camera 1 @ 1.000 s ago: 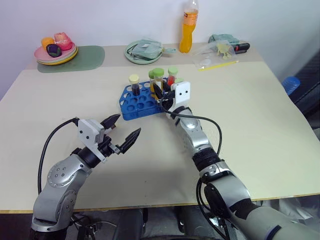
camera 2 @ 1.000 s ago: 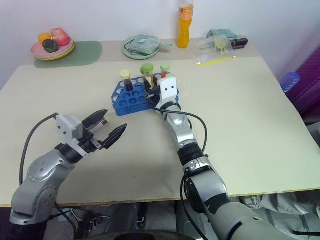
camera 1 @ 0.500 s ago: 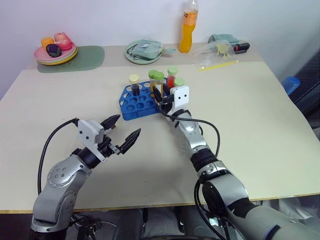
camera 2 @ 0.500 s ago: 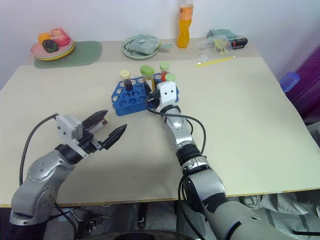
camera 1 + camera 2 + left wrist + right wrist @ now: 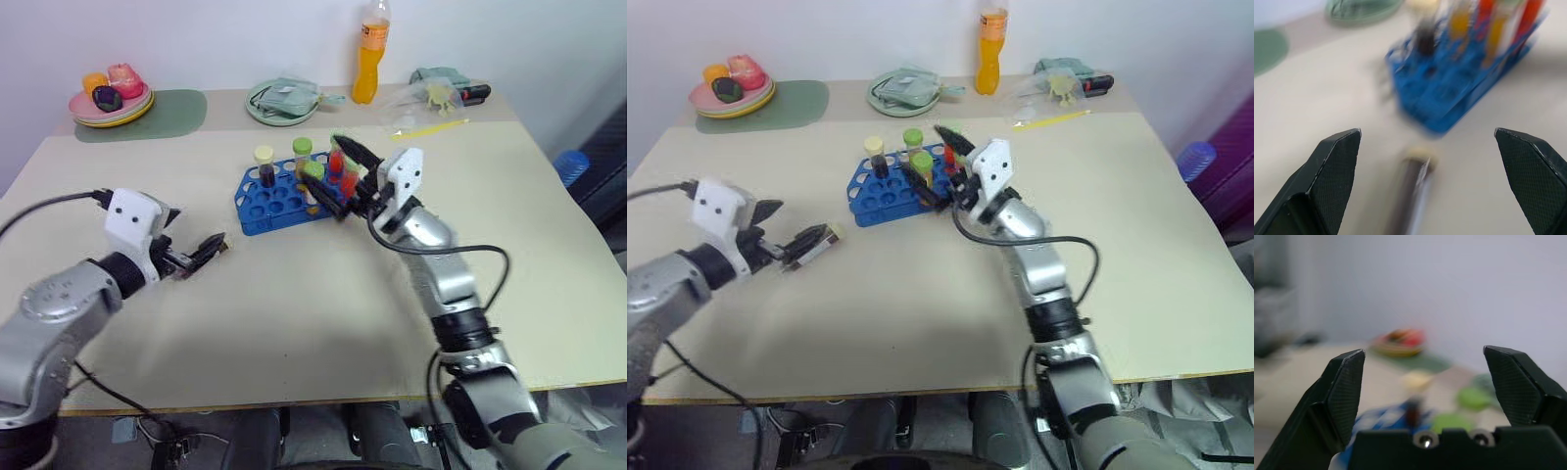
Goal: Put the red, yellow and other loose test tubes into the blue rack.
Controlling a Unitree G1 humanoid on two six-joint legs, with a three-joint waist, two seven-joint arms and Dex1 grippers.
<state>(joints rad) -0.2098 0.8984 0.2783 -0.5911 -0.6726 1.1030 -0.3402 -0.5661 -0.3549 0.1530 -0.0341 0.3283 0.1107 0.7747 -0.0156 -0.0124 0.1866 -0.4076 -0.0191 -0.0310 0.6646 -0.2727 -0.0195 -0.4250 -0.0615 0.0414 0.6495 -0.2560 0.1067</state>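
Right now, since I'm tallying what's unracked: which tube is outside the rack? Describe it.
On the beige table, look to the robot's left of the blue rack, ahead of the open left claw. A tube with dark liquid and a cream cap lies flat there; the other tubes stand upright in the rack.

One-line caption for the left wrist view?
Open left tool over a dark tube lying on the table, blue rack beyond.

A beige table [image 5: 294,323] carries the blue rack [image 5: 279,196] near its middle, a dark tube [image 5: 813,240] lying just left of it, a green mat [image 5: 147,113], a green plate [image 5: 279,103], an orange bottle [image 5: 367,59] and small clutter [image 5: 436,93] along the far edge
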